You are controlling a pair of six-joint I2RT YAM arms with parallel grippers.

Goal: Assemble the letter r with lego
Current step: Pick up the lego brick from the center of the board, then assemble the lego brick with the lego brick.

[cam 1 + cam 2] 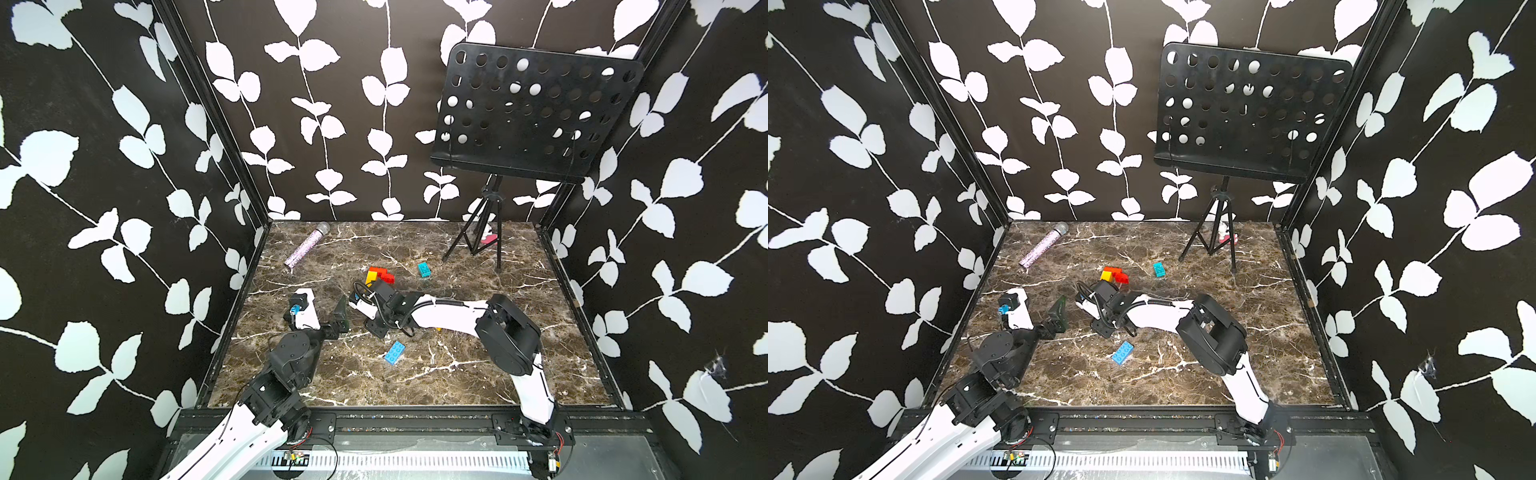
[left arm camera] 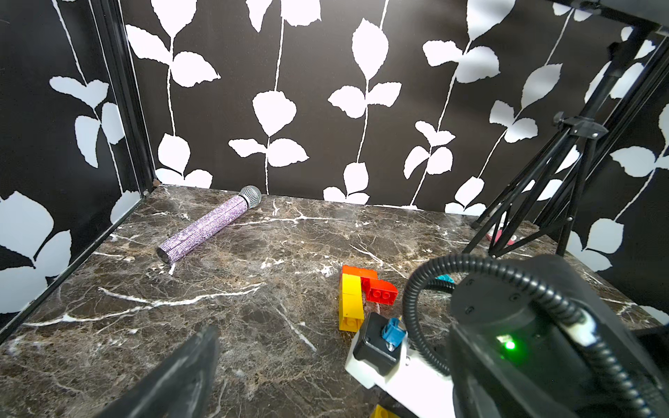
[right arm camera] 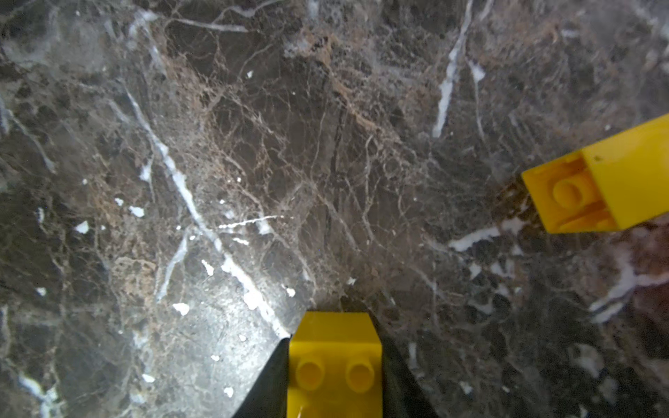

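Observation:
In the right wrist view my right gripper (image 3: pixel 335 342) is shut on a yellow lego brick (image 3: pixel 335 365), studs facing the camera, just above the marble. In both top views the right wrist (image 1: pixel 384 305) hides those jaws. Close beyond it lies a joined piece of yellow, orange and red bricks (image 1: pixel 378 276) (image 1: pixel 1115 275) (image 2: pixel 358 293), whose yellow end (image 3: pixel 597 188) shows beside the held brick. A blue brick (image 1: pixel 395 353) (image 1: pixel 1122 353) lies nearer the front. A teal brick (image 1: pixel 424 270) (image 1: pixel 1158 269) lies further back. My left gripper (image 1: pixel 338 320) stands open and empty to the left, with one finger (image 2: pixel 188 369) in view.
A glittery purple microphone (image 1: pixel 305 247) (image 2: pixel 210 224) lies at the back left. A black music stand (image 1: pixel 532 112) on tripod legs (image 1: pixel 478 237) stands at the back right, a small pink thing (image 1: pixel 490 239) at its foot. Leaf-patterned walls close in three sides.

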